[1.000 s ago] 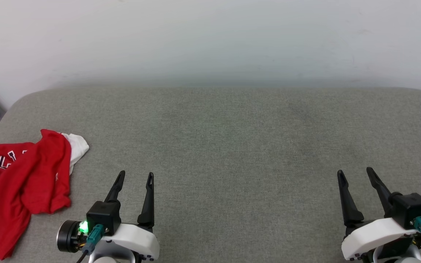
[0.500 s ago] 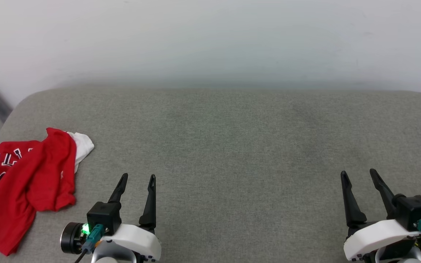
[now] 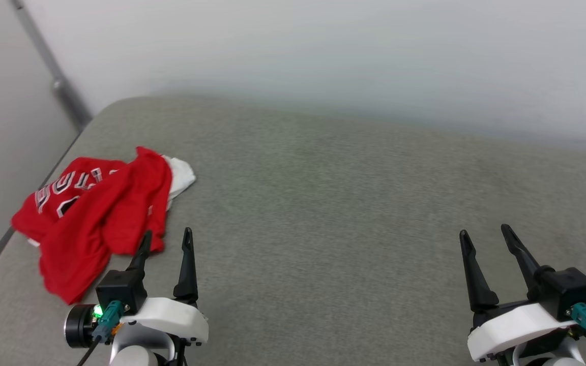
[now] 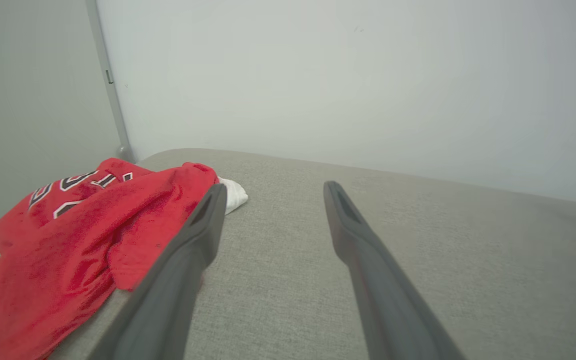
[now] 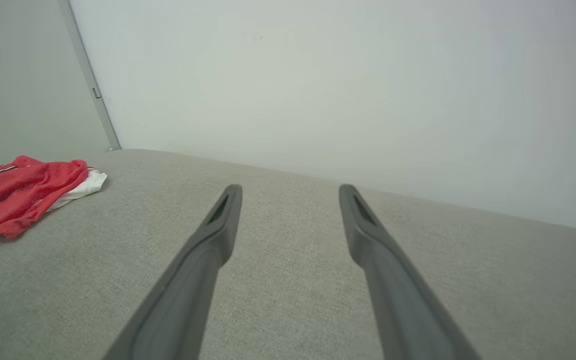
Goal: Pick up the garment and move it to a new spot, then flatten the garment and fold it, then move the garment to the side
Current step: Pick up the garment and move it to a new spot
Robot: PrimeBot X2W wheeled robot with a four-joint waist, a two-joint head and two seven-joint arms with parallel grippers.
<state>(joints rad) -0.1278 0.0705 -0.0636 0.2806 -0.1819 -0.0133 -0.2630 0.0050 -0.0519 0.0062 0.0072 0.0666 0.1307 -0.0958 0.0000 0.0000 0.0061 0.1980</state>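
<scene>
- Your head camera has swung left, so the garment (image 3: 94,213) now sits fuller in view, crumpled at the grey bench's (image 3: 323,203) left end.
- Left end effector (image 3: 167,233) is spread and empty, just beside the garment's near hem.
- Right end effector (image 3: 484,231) is spread, well apart from it.

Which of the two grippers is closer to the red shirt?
The left gripper: it stands right beside the garment; the right gripper is far away.

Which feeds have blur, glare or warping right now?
Head view: soft throughout, weave of the grey cushion smeared, light even, no glare. Left wrist view: wide-angle stretch, left pincer looms large and soft near the lens, garment fairly crisp. Right wrist view: same stretch on the right pincer, flat light, faint shadows.
</scene>
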